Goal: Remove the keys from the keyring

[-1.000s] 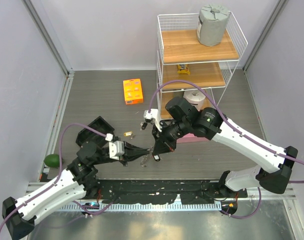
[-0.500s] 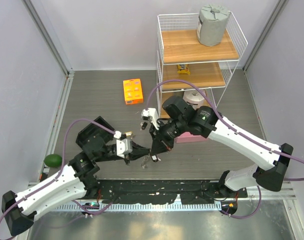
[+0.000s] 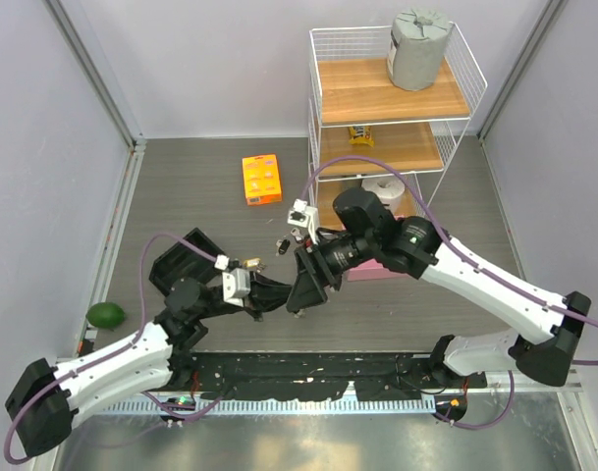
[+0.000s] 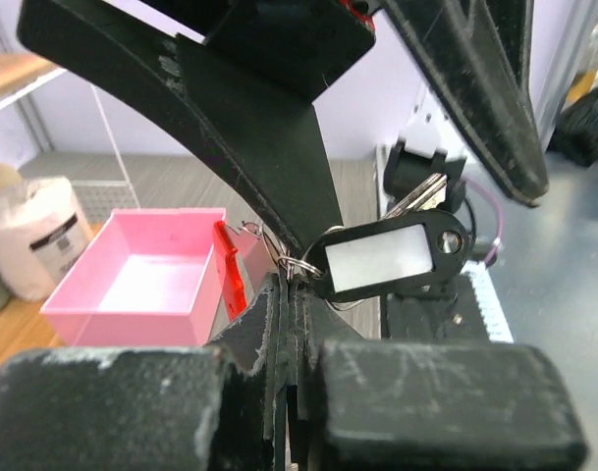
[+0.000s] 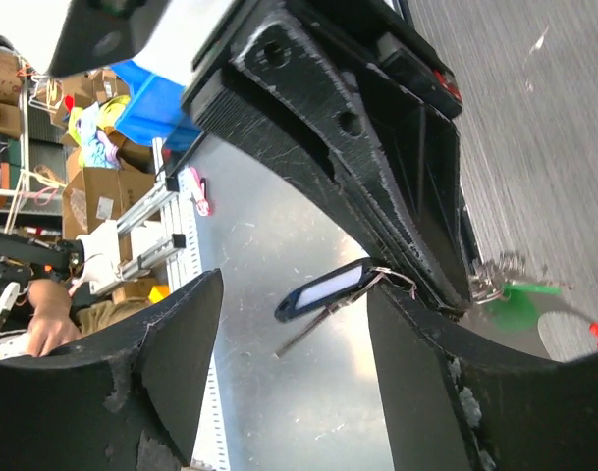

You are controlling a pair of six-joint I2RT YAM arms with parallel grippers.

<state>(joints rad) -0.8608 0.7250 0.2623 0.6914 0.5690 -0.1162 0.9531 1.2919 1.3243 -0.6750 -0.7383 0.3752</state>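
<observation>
Tabletop of grey wood grain (image 3: pixel 181 196), closed in by pale walls on the left, back and right, with a white wire shelf unit (image 3: pixel 318 118) filling the back right corner. The roomiest stretch is at back left, where a flat orange box (image 3: pixel 262 180) lies well apart from the arms. A green rounded fruit (image 3: pixel 106 314) rests at the left edge.

Both arms meet near the front middle. The left gripper (image 4: pixel 291 299) is clenched on the thin silvery keyring (image 4: pixel 297 267). The right gripper (image 3: pixel 302 292) hangs just beside it, fingers spread wide and gripping nothing.

From above, the fingers hide the ring. The left wrist view shows what hangs from it: a black tag with a white label window (image 4: pixel 392 260), a silver key (image 4: pixel 416 194) behind that, and a red strap fob (image 4: pixel 227 273). The right wrist view adds a green tag (image 5: pixel 519 306).

One loose key with a yellowish head (image 3: pixel 251 263) lies on the table by the left wrist. A pink open box (image 4: pixel 141 280) under the right arm shows only its bare floor. A grey roll (image 3: pixel 419 49) stands on the shelf's top board.
</observation>
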